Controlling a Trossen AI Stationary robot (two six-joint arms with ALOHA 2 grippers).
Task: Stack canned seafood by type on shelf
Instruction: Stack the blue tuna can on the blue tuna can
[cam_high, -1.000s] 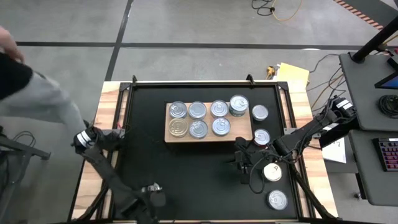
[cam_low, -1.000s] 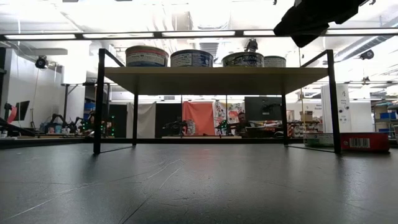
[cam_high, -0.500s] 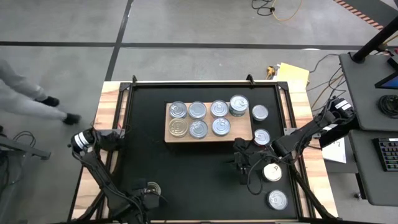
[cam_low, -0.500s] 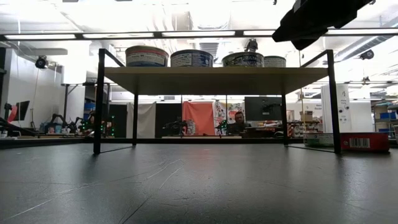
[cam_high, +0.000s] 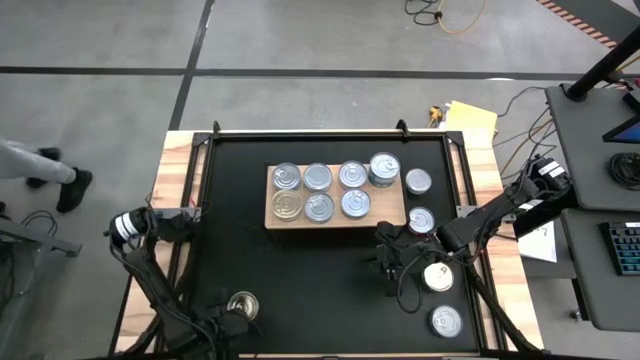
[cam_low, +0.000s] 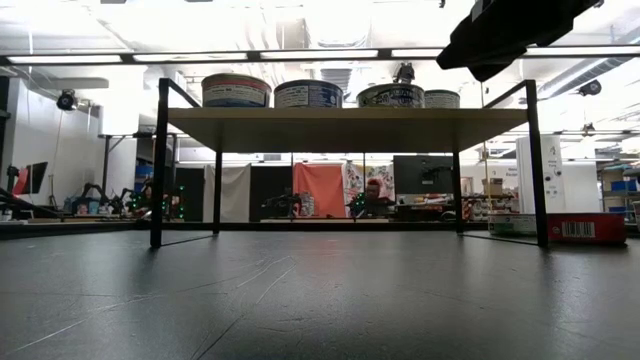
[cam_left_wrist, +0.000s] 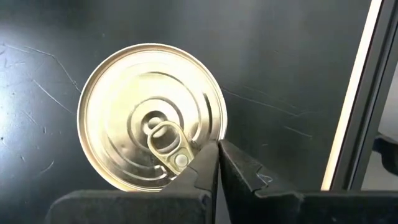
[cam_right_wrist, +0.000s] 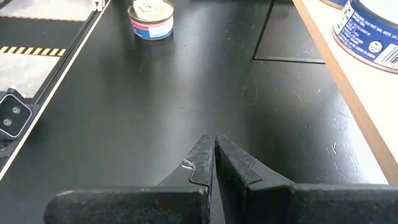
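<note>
A gold-lidded can of seafood (cam_high: 242, 304) stands alone on the black mat near the table's near left corner. My left gripper (cam_left_wrist: 217, 146) is shut, pointing steeply down at that can's (cam_left_wrist: 152, 115) rim. The light-wood shelf (cam_high: 390, 212) carries several silver-lidded cans (cam_high: 318, 178). Several more cans (cam_high: 437, 276) stand on the mat to the shelf's right. My right gripper (cam_high: 385, 265) hangs shut above the mat, near the shelf's near right corner, with nothing in it (cam_right_wrist: 214, 146). My left gripper's shut fingertips (cam_left_wrist: 205, 163) show over the gold lid's rim (cam_left_wrist: 198, 149), beside the pull tab. They come from above. I cannot tell whether they touch the can, which stands upright on the mat.
A black metal frame (cam_high: 205, 150) edges the mat. In the low view the shelf (cam_low: 340, 128) stands on thin black legs with open room beneath it. A person's legs (cam_high: 40, 170) show on the floor beyond the table's left edge.
My left gripper has drawn toward the table's near left corner and sunk a little, staying shut. The gold can's lid, partly covered by the gripper a second ago, now shows almost whole. The person at the left has walked farther from the table.
</note>
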